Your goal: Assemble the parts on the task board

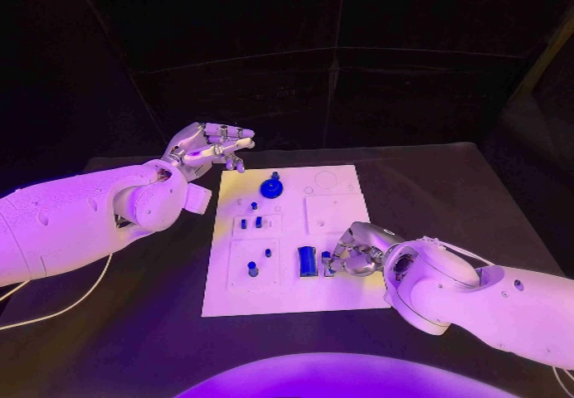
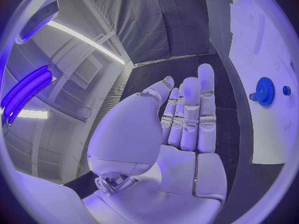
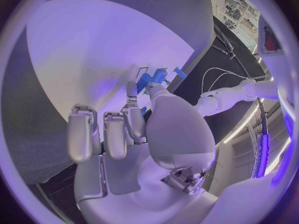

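Note:
The white task board (image 1: 287,286) lies in the middle of the table. A blue gear (image 1: 271,187) stands near its far edge and shows again as the gear (image 2: 264,91) in the left wrist view. Several small blue pegs (image 1: 252,269) stand in its left half. A tall blue block (image 1: 308,260) stands near the middle. My right hand (image 1: 355,250) hovers over the board beside that block. Its thumb and a finger pinch a small blue part (image 3: 151,78). My left hand (image 1: 210,148) hovers off the board's far left corner, fingers straight and holding nothing.
The black table (image 1: 454,191) surrounds the board on all sides. A white cable (image 1: 72,303) trails over the table under my left arm. The board's far right part (image 1: 335,207) carries only shallow round and square recesses.

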Controlling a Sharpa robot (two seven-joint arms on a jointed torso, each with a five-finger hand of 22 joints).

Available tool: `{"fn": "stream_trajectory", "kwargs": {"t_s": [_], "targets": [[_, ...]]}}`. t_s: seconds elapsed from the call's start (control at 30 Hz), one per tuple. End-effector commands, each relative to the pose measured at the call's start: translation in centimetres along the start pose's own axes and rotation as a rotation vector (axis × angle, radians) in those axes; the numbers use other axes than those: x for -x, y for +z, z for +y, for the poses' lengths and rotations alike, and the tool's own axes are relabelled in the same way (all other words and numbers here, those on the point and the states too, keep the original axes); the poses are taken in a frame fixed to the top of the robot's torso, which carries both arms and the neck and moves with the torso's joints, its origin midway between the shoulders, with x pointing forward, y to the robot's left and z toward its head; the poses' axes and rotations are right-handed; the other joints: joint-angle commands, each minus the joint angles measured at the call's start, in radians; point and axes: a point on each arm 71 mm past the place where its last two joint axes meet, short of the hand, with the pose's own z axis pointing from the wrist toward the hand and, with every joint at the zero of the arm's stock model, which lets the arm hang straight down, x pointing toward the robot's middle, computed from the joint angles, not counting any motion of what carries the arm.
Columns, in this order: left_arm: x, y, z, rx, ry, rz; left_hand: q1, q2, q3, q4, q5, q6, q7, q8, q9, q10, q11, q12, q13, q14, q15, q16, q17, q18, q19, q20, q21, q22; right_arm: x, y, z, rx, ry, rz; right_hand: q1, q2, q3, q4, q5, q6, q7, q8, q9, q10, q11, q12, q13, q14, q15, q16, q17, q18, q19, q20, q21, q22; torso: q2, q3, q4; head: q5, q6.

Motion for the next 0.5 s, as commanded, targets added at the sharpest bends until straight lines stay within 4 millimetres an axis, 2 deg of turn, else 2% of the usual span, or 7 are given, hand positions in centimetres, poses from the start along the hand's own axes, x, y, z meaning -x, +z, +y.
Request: {"fn": "stream_trajectory", "kwargs": {"t_s": [0.03, 0.23, 0.5], "targets": [[-0.11, 0.03, -0.14, -0.005, -0.008, 0.011, 0.008, 0.0, 0.0, -0.006, 0.004, -0.008, 0.0, 0.003, -0.001, -0.008, 0.002, 0.004, 0.0, -0.007, -0.002, 0.005, -0.001, 0.014, 0.004, -0.003, -0.003, -0.001, 0.0, 0.0, 0.15, 0.008, -0.019, 0.002, -0.013, 0.0, -0.016, 0.004, -0.022, 0.0, 0.005, -0.005, 0.005, 0.008, 0.001, -0.006, 0.047, 0.084, -0.008, 0.002, 0.168, -0.011, 0.001, -0.006, 0.003, 0.018, 0.0, -0.0002, -0.0005, 0.0, -0.001], [-0.1, 0.03, -0.15, -0.005, -0.008, 0.011, 0.008, 0.0, 0.0, -0.006, 0.004, -0.008, 0.0, 0.003, -0.001, -0.008, 0.002, 0.004, 0.0, -0.007, -0.002, 0.005, -0.001, 0.014, 0.004, -0.003, -0.003, -0.001, 0.06, 0.01, 0.12, 0.009, -0.02, -0.005, -0.037, 0.009, -0.06, 0.012, -0.153, -0.003, 0.008, -0.007, 0.019, 0.007, 0.003, -0.011, 0.046, 0.083, -0.006, -0.001, 0.163, -0.011, 0.0, -0.005, 0.001, 0.017, 0.0, 0.0002, 0.0002, 0.0, -0.001], [-0.08, 0.03, -0.14, -0.005, -0.008, 0.01, 0.009, -0.001, 0.001, -0.008, 0.004, -0.009, 0.0, 0.004, -0.001, -0.008, 0.003, 0.005, 0.0, -0.008, -0.002, 0.006, -0.002, 0.013, 0.004, -0.004, -0.003, -0.001, 0.14, -0.12, 0.1, 0.013, -0.018, -0.011, -0.048, 0.022, -0.107, 0.012, -0.235, -0.006, 0.008, -0.011, 0.035, 0.005, 0.004, -0.014, 0.046, 0.083, -0.006, -0.003, 0.16, -0.01, -0.001, -0.003, -0.001, 0.016, 0.0, 0.0005, -0.001, -0.001, -0.003]]}}
